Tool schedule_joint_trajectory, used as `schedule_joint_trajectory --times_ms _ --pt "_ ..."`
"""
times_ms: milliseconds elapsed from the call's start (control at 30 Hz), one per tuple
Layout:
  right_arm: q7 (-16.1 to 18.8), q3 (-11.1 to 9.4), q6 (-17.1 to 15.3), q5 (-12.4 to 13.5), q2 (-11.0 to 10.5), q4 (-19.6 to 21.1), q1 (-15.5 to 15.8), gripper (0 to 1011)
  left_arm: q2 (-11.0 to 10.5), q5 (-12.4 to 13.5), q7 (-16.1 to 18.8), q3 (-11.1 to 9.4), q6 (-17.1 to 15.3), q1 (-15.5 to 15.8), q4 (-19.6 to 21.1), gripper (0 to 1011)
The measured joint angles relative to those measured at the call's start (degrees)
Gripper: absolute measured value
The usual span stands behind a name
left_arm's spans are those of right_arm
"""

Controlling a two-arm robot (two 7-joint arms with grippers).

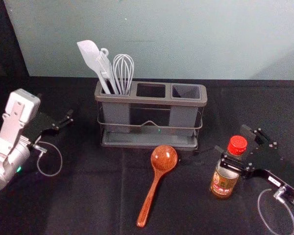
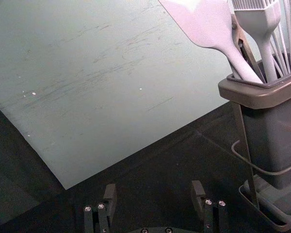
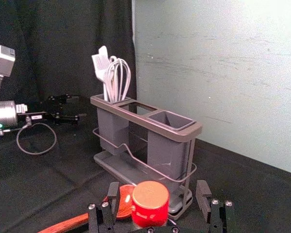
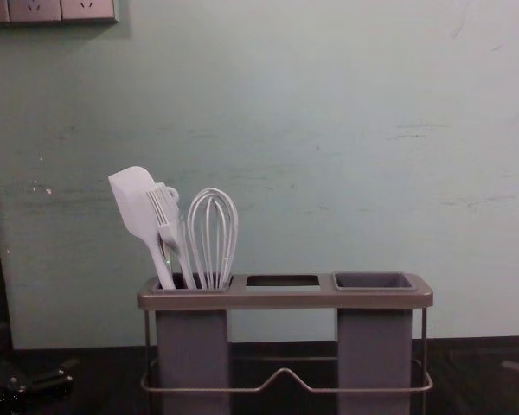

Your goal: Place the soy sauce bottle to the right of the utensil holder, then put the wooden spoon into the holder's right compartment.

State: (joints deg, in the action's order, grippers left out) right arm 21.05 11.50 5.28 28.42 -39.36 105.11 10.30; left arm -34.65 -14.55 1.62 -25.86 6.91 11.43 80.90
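Straddling the soy sauce bottle (image 1: pixel 222 185) with our right pincer (image 1: pixel 231 139), its fingers spread either side, we see the bottle standing on the desk (image 1: pixel 98 196), in front and right of the utensil holder (image 1: pixel 152 102). Our left pincer (image 1: pixel 62 111) (gaping too) is left of the holder. The wooden spoon (image 1: pixel 159 170) lies before the holder, bowl toward it.

glossy brown wooden spoon (image 1: pixel 164 159), matt grey plastic holder (image 1: pixel 116 113), smooth red plastic cap (image 1: pixel 237 145), black cloth (image 1: pixel 83 196)

bottle (image 1: pixel 222 182): 1 | spoon (image 1: pixel 162 160): 1 | holder (image 1: pixel 149 99): 1 | spatula (image 4: pixel 136 201): 1 | brush (image 4: pixel 169 232): 1 | whisk (image 4: pixel 211 233): 1
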Motion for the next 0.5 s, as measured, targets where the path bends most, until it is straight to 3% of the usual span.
schedule_joint_trajectory --times_ms 233,500 --pt "1.0 -0.3 0.3 -0.56 1.28 -0.23 0.37 1004 0.0 0.0 0.0 0.0 0.0 0.0 0.0 1005" --pt "1.51 -1.15 0.19 -0.99 2.29 -0.21 0.85 840 0.0 0.0 0.0 0.0 0.0 0.0 0.0 1005"
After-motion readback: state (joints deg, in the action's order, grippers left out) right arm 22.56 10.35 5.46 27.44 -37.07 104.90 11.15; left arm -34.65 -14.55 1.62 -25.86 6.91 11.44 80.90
